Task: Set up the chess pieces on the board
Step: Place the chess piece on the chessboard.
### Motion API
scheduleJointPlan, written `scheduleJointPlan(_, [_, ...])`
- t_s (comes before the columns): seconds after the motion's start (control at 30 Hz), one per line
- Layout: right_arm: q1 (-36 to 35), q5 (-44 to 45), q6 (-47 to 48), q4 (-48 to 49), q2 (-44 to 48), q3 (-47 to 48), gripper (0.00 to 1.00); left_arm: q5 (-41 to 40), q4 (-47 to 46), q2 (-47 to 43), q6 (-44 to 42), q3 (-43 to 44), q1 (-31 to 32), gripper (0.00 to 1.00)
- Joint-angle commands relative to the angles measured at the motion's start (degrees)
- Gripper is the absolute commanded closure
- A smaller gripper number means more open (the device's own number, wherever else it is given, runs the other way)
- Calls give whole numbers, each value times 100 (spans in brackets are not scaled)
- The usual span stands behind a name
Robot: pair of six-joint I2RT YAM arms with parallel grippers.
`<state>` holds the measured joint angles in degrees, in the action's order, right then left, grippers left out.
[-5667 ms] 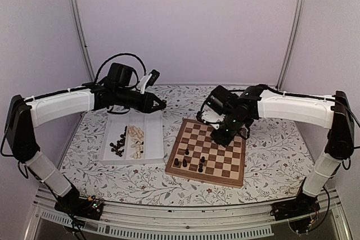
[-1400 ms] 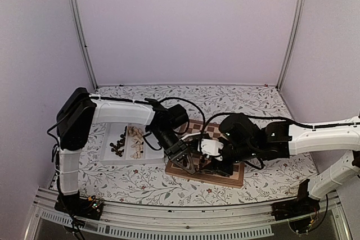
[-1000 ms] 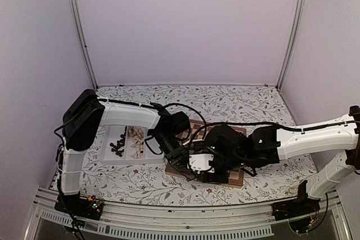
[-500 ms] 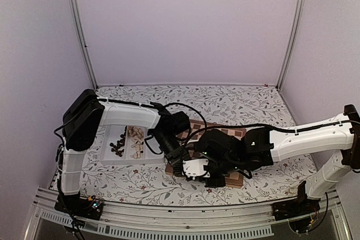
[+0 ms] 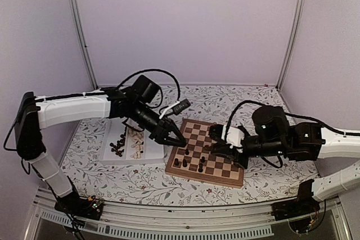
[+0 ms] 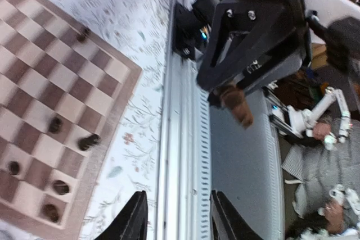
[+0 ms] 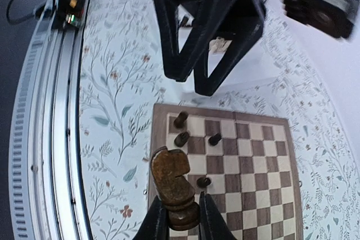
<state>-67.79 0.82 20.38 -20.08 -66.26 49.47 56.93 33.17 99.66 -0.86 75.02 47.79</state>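
Since a moment earlier, the two arms had drawn apart from their meeting at the board's near-left corner. The right pincer now hung above the board's middle, clenched on a dark knight and gripping it by its base. The left pincer had released: its fingers stood apart with nothing between them, and it hovered over the board's left edge.

The hand-over looked complete, but the knight was about to go back to the left arm. A handful of dark chessmen already stood on squares near the board's near-left corner. More pieces, dark and pale, lay in the white tray on the desk, just left of the board. The emptied left pincer was probably about to take the knight back.
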Motion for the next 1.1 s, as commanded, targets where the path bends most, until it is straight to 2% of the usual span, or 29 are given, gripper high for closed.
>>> scheduleJointPlan(0.0, [634,-800,-681,1471,1000,-681,94,-1904,-2739,-1125,888,-919,-29,56])
scheduleJointPlan(0.13, [1099,-1388,-1169,2162,1546,-1122,94,-2778,-4581,-1697,784,-1653,395,51])
scheduleJointPlan(0.27, [1151,-1500,-1379,2321,1400,-1160,94,-2954,-5439,-1565,949,-1683,599,50])
scheduleJointPlan(0.6, [1167,-1326,-1663,2619,1017,-1189,94,-1780,-5819,-926,931,-1322,1040,46])
scheduleJointPlan(0.73, [1188,-1382,-1708,2699,954,-1205,94,-1667,-5887,-813,891,-1296,1117,46])
scheduleJointPlan(0.9, [1191,-1447,-1722,2753,848,-1203,94,-1651,-5829,-615,935,-1155,1124,58])
scheduleJointPlan(1.07, [1206,-1457,-1721,2772,830,-1203,94,-1542,-5763,-432,998,-1000,1119,80])
